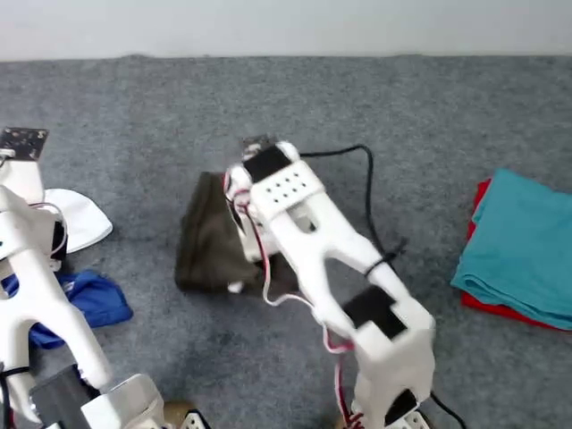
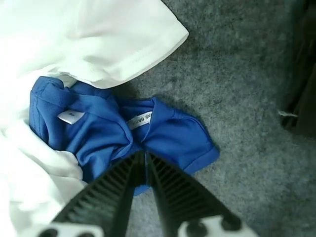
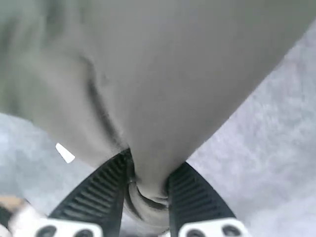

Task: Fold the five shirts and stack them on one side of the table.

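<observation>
Right gripper (image 3: 150, 166): clamped tight on a bunched-up fold of the olive-brown shirt (image 3: 163, 74), with the fabric squeezed between both ribbed black fingers.
Left gripper (image 2: 144, 157): fingers pretty much closed, just a sliver of gap and nothing pinched in there. The tips hang over the blue shirt (image 2: 168, 138).
Arm count: two, both white. The right one stretches out over the middle of the desk and the left one sits at the left edge.
Shirt count: five total, so one olive-brown, one blue, one white, one teal and one red.
Olive-brown shirt location: mid-desk in the high view, right under the right arm's wrist.
Olive-brown shirt look: roughly a rectangle, kinda rumpled, with a tiny white tag poking out at the near edge.
Blue shirt look: crumpled in a heap on the left side of the desk, next to the left arm. The collar is open and two little white labels are showing.
White shirt (image 2: 89, 34): loose and unfolded, lying right against the blue one and overlapping it.
Teal shirt (image 1: 523, 246): folded, far right side of the desk, sitting on top of the red shirt (image 1: 479, 210).
Red shirt look: only a strip of it peeks out from under the teal.
Desk (image 1: 429, 116): covered in grey carpet-like stuff.
Room: a pale wall (image 1: 286, 27) right behind the desk's far edge.
Black cable (image 1: 366, 192): one, looping over the desk beside the right arm.
</observation>
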